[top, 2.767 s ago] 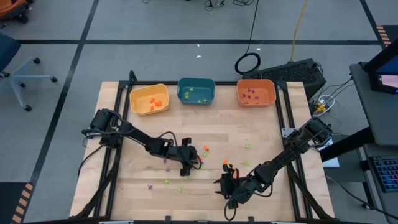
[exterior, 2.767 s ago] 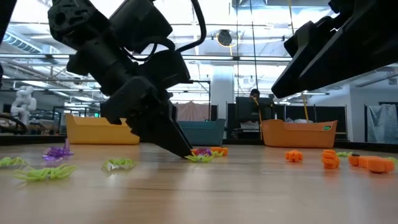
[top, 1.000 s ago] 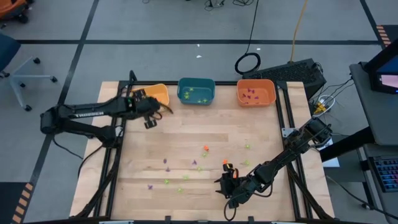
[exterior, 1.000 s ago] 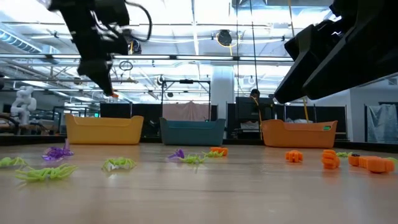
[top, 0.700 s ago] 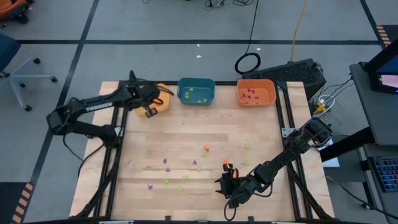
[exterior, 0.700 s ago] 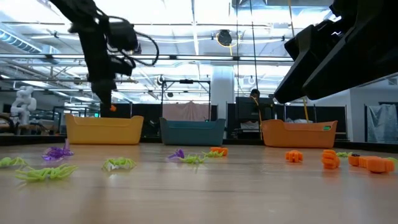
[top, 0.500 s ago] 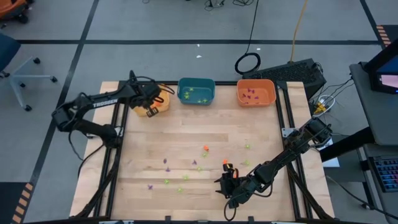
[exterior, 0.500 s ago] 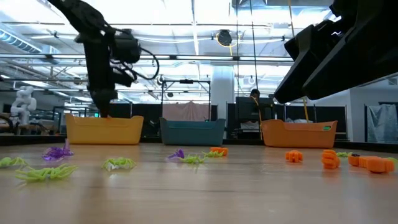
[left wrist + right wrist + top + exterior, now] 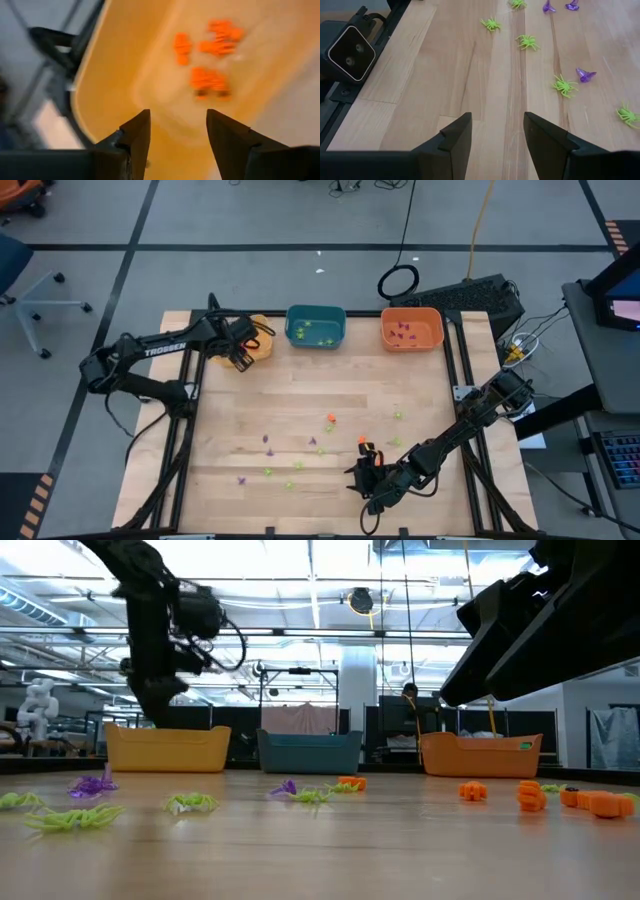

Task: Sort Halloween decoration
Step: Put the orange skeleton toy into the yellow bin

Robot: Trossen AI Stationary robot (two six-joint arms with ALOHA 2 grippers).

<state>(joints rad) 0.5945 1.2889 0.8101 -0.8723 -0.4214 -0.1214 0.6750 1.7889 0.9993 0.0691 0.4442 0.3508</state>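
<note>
My left gripper [image 9: 243,348] hangs over the yellow bin [image 9: 262,338] at the table's far left, fingers pointing down into it. In the left wrist view it [image 9: 177,135] is open with nothing between the fingers, and orange trinkets [image 9: 210,80] lie on the yellow bin's floor [image 9: 125,65] below. In the low view the bin's wall [image 9: 168,748] hides its fingertips. My right gripper [image 9: 362,473] waits low over the table near the near edge, open [image 9: 496,135]. Green [image 9: 268,471], purple [image 9: 266,439] and orange [image 9: 330,417] trinkets lie scattered on the wood.
A teal bin [image 9: 315,326] and an orange bin [image 9: 411,328] stand in a row with the yellow one along the far edge. Green spiders [image 9: 564,86] and purple pieces [image 9: 585,75] lie ahead of my right gripper. A camera box [image 9: 350,52] sits at the table's near edge.
My left gripper has moved from beside the yellow bin toward the far edge, over the bin, and has come down toward it. The small orange piece that showed at its fingertips in the low view no longer shows there. My right arm has kept still.
</note>
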